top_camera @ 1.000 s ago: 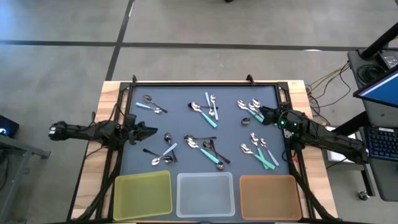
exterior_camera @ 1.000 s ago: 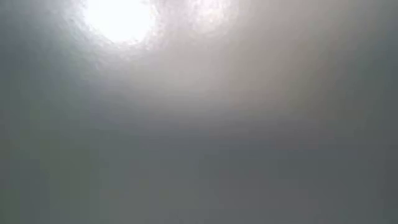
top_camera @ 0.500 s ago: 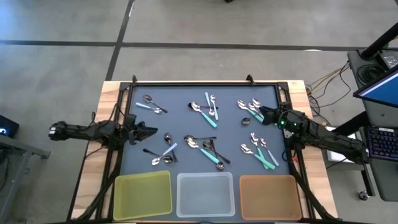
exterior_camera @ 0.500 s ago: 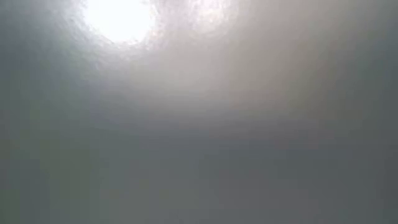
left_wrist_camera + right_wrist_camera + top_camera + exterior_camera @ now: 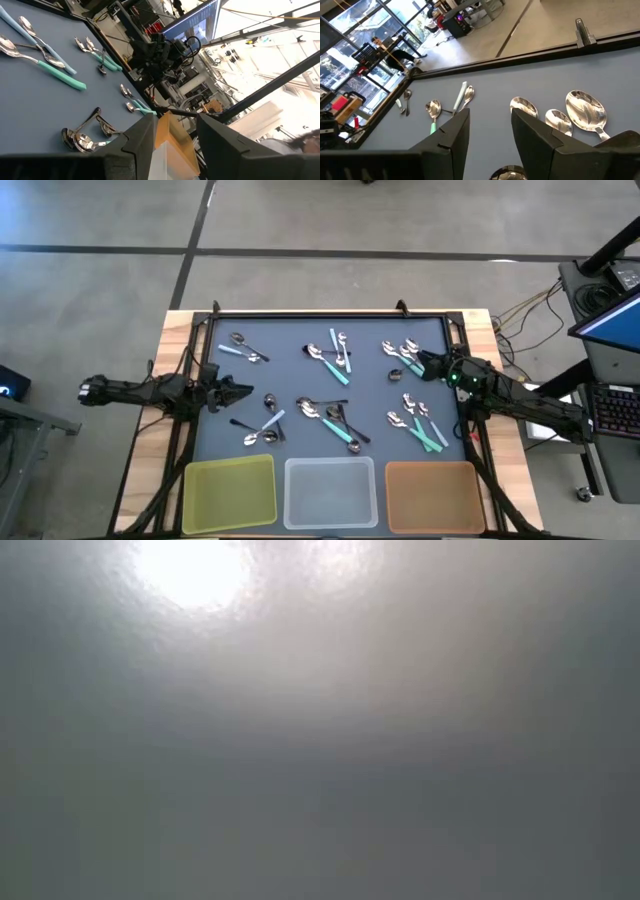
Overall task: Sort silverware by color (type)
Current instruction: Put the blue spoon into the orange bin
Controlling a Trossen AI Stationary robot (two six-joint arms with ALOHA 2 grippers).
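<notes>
The silverware, small spoons with teal, light-blue or dark metal handles, lies in loose clusters on the dark blue mat: far left [image 5: 244, 348], far middle [image 5: 333, 356], far right [image 5: 403, 353], near left [image 5: 262, 424], near middle [image 5: 335, 420], near right [image 5: 420, 423]. My left gripper [image 5: 245, 391] waits at the mat's left edge, open and holding nothing [image 5: 175, 135]. At the mat's right edge my right gripper [image 5: 420, 363] stands open with nothing in it, beside the far-right spoons [image 5: 570, 117]. The low view shows only grey glare.
Three trays stand along the near edge: yellow [image 5: 232, 492], clear [image 5: 331, 492] and orange [image 5: 432, 494]. A black frame [image 5: 330, 316] borders the mat. Beyond the table's right side are a laptop and cables [image 5: 610, 330].
</notes>
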